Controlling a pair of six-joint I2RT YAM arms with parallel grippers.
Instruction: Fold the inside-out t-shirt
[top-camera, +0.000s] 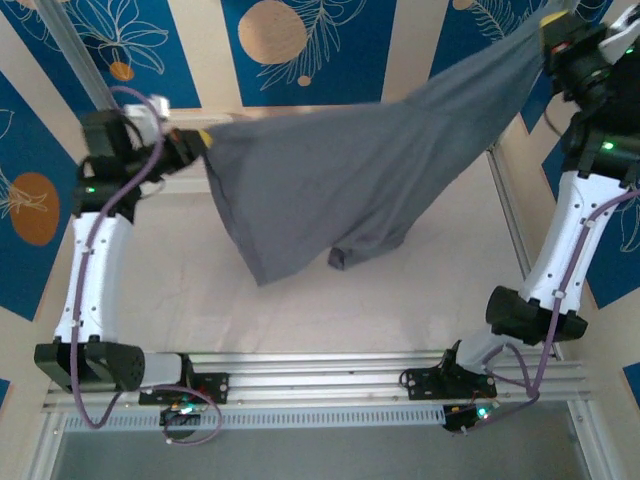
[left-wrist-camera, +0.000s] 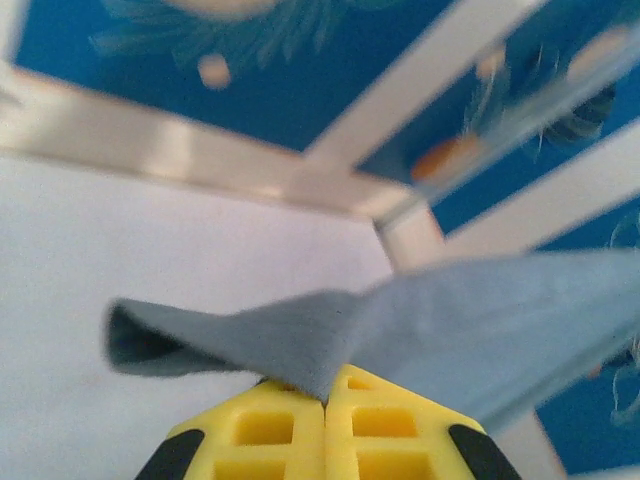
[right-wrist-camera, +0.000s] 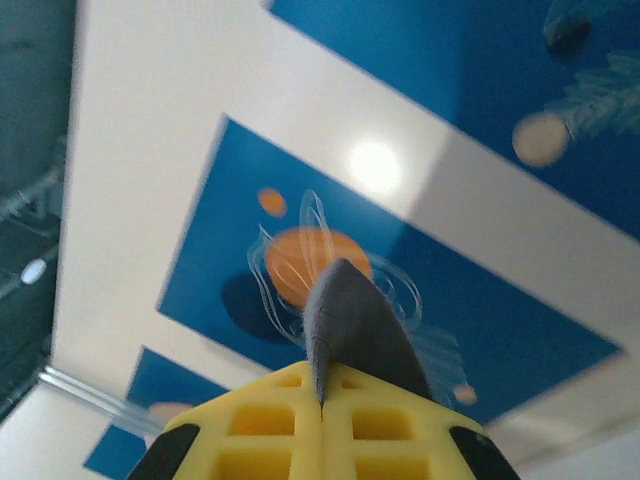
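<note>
Both arms rise from the rail (top-camera: 330, 365) at the near edge of the table (top-camera: 170, 300). The t-shirt (top-camera: 340, 170) hangs stretched above the table. Its long axis runs from the left gripper (top-camera: 203, 141) up and right to the higher right gripper (top-camera: 548, 30), with loose cloth sagging below. Each gripper's yellow fingers (left-wrist-camera: 270, 430) are pressed together on a pinch of grey fabric. The blue patterned wall (top-camera: 300, 50) is behind.
</note>
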